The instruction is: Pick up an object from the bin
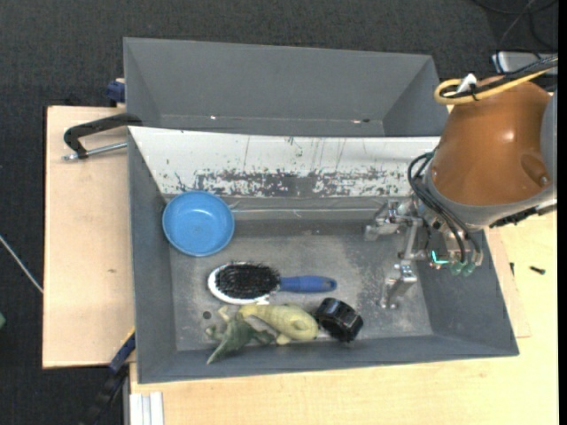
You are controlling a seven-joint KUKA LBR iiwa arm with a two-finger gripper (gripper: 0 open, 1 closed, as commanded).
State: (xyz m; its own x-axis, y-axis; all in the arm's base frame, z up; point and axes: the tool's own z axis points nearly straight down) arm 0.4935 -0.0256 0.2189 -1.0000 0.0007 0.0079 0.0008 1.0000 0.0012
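My gripper (395, 255) hangs over the right part of the bin floor, open, with bare grey floor between its fingers. The nearest loose thing is a small black cylinder-like object (339, 319), lying down and to the left of the gripper near the front wall. A hairbrush (266, 283) with a white head, black bristles and a blue handle lies left of the gripper, its handle pointing toward it. A yellow-green soft toy (270, 323) rests along the front wall beside the black object.
A round blue bowl (198, 223) sits at the left of the bin, near the back wall. The arm with its orange cover and cables comes in over the right rim.
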